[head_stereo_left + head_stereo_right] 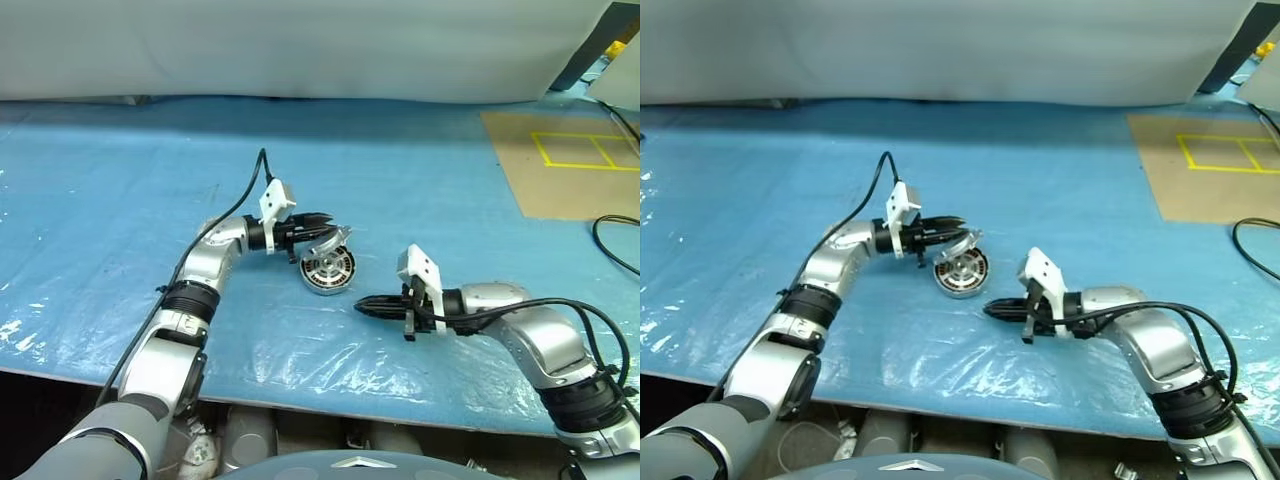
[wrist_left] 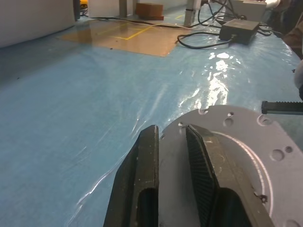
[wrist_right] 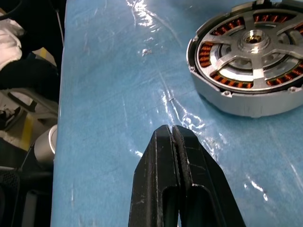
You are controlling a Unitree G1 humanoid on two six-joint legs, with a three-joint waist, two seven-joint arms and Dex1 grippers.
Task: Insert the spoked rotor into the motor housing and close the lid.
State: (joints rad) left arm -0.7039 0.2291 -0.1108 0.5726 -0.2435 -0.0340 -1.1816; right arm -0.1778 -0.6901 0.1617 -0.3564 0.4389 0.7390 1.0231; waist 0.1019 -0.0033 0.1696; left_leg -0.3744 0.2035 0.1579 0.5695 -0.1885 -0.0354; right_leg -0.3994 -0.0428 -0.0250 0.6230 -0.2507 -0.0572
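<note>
While the left claw (image 1: 322,225) pinched the round grey metal lid (image 2: 236,156) just above the round grey copper-wound motor housing (image 1: 328,268), the right claw (image 1: 362,305) rested pressed together nearby.

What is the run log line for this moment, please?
left gripper: shut on lid, over motor housing | spoked rotor: inside housing | right gripper: shut, empty

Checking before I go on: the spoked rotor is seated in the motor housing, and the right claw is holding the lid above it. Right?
Not quite. The left claw holds the lid, tilted over the motor housing; the left eye view shows it. The right claw is shut and empty. The spoked rotor is seated.
</note>
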